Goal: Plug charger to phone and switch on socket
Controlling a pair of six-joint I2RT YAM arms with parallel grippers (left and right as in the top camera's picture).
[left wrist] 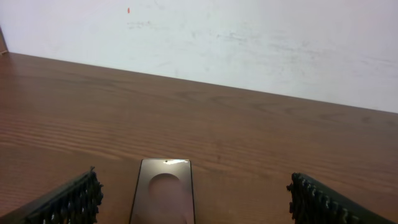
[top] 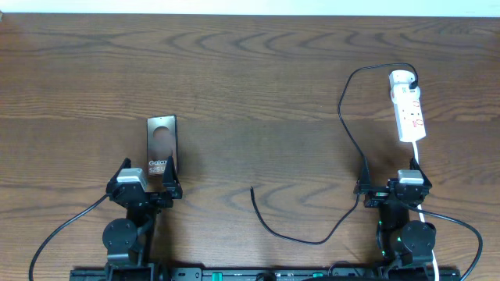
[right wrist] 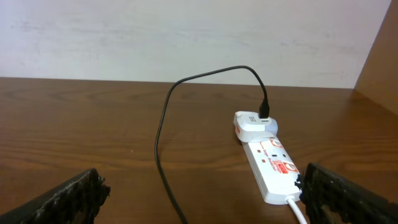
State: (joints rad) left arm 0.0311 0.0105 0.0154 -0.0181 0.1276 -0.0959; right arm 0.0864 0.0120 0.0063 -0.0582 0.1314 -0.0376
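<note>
The phone lies flat on the wooden table, left of centre, its long side running away from the robot. White lettering at its near end reads "Gala" over "S25 U" in the overhead view; the rest of both lines is cut off at the edge or by the left hand. A darker round reflection sits on the glossy face towards the far end. In the left wrist view the phone lies between the 2 fingers of the left hand, nearer one of them, and they stand wide apart and touch nothing.

The socket lies at the far right of the table, lengthwise away from the robot. Its red markings are too small to read. A white adapter is seated at its far end, and the charger enters the adapter's top, arches over and runs back towards the robot. It passes the right hand, curves left, and its free end rests on bare table, well apart from the phone.

A white cord leaves the socket's near end beside the right hand. In the right wrist view the right hand has its fingers spread wide, holding nothing, with the socket just ahead near one finger.
</note>
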